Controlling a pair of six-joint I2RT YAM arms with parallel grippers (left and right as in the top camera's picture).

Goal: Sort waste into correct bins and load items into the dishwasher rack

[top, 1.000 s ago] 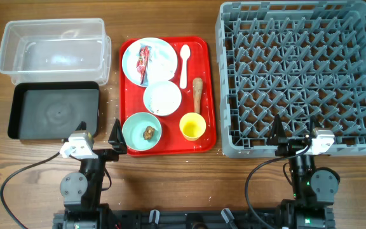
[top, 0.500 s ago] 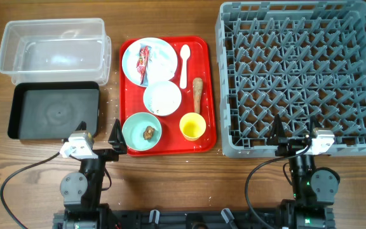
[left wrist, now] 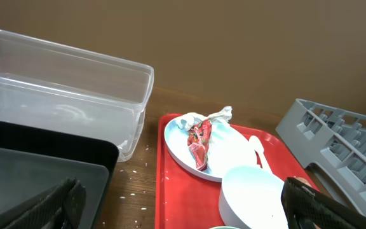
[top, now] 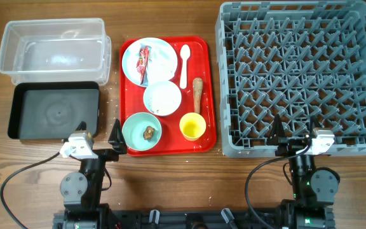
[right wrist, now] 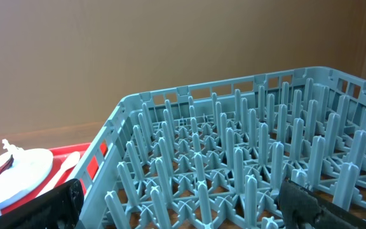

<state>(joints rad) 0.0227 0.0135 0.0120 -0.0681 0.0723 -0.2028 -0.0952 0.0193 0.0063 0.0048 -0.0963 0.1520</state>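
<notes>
No change over the last second, both arms parked. Left gripper [top: 99, 135] is spread wide and empty, with the mint-green bowl [top: 134, 127] holding the brown lump [top: 149, 132] just beyond its right finger. Right gripper [top: 295, 137] is spread and empty, dishwasher rack [top: 253, 150] wall directly ahead. Sorting not started, I'd say.

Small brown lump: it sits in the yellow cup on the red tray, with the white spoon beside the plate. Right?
Not quite. The small brown lump lies in the mint-green bowl, not the yellow cup, as the overhead view shows. The bowl is on the red tray, and the white spoon lies beside the plate.
</notes>
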